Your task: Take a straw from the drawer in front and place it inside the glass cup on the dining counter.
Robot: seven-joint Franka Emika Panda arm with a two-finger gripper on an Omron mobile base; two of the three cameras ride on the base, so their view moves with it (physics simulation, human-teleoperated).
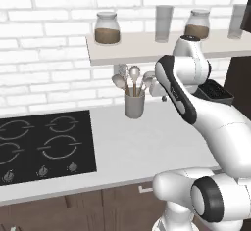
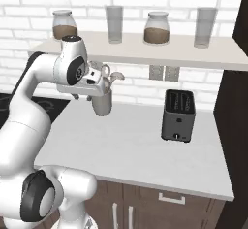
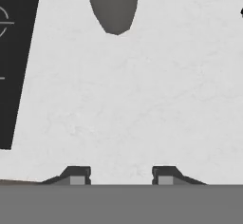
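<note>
The end effector (image 3: 121,175) is being held above the white counter (image 1: 142,147), with its two fingertips (image 3: 76,175) standing well apart and nothing being gripped between them. In the hand view, bare counter surface is being seen below the tips, with the grey utensil holder (image 3: 114,7) at the top edge and the black cooktop (image 3: 14,66) along the left side. In the right base view, the hand is being carried well in front of the utensil holder (image 2: 102,102), away from the brick wall. A toaster (image 2: 178,115) is standing on the counter to the right, well apart from the arm. On the shelf (image 2: 145,48) above, two jars (image 2: 157,28) of brown contents and two tall grey glasses (image 2: 115,23) are being kept. A drawer (image 2: 169,201) with a slim silver handle is being shown shut under the counter's front edge, at the bottom of the right base view. Whether a straw is lying inside it cannot be told.
</note>
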